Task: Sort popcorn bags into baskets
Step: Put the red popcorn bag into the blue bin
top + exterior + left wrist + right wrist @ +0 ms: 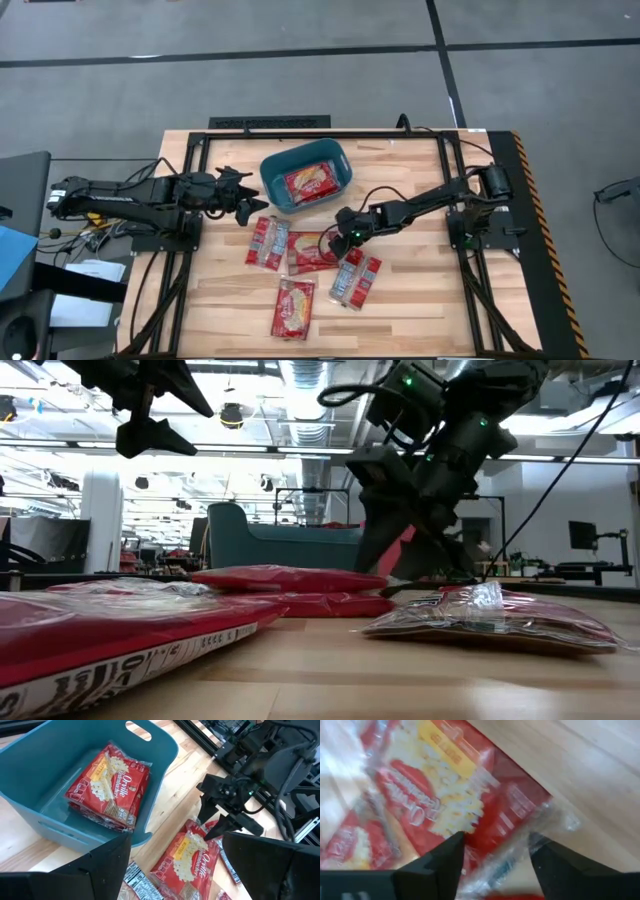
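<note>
My left gripper [262, 203] hovers just beside the tub's [275, 182] left corner, fingers [107, 865] spread and holding nothing. The teal tub sits at the table's [420, 300] far middle, with popcorn bags [312, 183] stacked flat inside it. In front of the tub, five more bags lie on the wood: one [268, 241] at the left, two stacked beside it in the middle, one [293, 306] nearest the front edge, and one [355, 279] to the right. My right gripper [338, 240] is down at a middle bag's right edge, fingers [436, 862] parted around its clear crimped end, not clamped.
</note>
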Motion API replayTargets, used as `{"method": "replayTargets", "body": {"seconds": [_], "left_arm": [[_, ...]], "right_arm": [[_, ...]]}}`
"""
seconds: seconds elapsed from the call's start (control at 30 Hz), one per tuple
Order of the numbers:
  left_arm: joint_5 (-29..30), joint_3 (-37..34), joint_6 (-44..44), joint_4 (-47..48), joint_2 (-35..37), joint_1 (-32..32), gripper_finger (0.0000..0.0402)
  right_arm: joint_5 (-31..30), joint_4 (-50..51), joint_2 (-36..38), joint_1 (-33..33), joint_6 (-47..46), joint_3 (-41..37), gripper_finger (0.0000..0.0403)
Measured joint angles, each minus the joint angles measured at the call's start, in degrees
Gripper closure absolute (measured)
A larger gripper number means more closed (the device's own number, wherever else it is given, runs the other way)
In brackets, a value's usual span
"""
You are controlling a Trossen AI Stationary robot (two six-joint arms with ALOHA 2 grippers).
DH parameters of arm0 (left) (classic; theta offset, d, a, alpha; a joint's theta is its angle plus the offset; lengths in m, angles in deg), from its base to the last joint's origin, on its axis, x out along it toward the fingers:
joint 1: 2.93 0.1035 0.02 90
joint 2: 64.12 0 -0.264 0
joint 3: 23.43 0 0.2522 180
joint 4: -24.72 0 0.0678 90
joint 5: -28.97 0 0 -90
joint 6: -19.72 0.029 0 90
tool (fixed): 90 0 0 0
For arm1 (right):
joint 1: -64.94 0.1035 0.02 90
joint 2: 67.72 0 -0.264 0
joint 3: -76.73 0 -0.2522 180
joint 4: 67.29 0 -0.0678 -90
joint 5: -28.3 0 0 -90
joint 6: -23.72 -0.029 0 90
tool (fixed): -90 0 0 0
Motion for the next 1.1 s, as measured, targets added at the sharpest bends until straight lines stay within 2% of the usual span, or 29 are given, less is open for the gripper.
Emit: {"method": "replayTargets", "body": {"seconds": [0.1, 0.3, 0.33, 0.5, 0.77, 1.1], "left_arm": [[0.1, 0.0, 0.0, 0.0, 0.0, 0.0, 0.0098], [1.0, 0.0, 0.0, 0.1, 0.0, 0.0, 0.0098], [1.1, 0.0, 0.0, 0.1, 0.0, 0.0, 0.0098], [1.2, 0.0, 0.0, 0.1, 0.0, 0.0, 0.0098], [1.2, 0.0, 0.2, 0.1, 0.0, 0.0, 0.0098], [1.5, 0.0, 1.4, 0.1, 0.0, 0.0, 0.0098]], "right_arm": [[-0.1, 0.6, 0.0, -0.4, 0.1, 0.0, 0.0214], [0.1, 0.4, 0.0, -0.8, 2.3, 0.0, 0.0375], [0.1, 0.3, 0.0, -0.8, 2.5, 0.0, 0.0387], [0.4, -0.1, 1.7, -1.1, 2.3, 0.0, 0.0393], [0.6, 1.3, 10.3, -2.7, 2.8, 0.0, 0.0398], [4.4, 1.7, 21.5, -7.2, 4.9, 0.0, 0.0400]]}}
